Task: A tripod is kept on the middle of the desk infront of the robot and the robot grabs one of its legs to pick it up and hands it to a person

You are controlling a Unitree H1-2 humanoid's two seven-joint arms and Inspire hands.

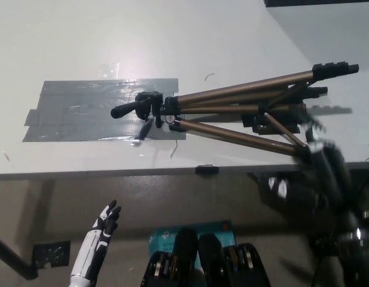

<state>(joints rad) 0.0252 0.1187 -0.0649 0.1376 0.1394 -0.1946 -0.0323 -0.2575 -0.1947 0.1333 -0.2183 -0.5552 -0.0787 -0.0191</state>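
Non-task items: a wide patch of grey tape strips [100,110] lay flat on the desk [64,48], left of centre. A small black clip [207,170] sat at its near edge. Below, a teal box [162,239] and a dark square [51,253] lay on the floor.

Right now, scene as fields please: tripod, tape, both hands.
tripod: lying flat on the desk, head on picture left, feet right
tape patch: grey, under the tripod's head
right hand: blurred, by the near leg's foot end; grasp unclear
left hand: open, resting below the desk edge, lower left
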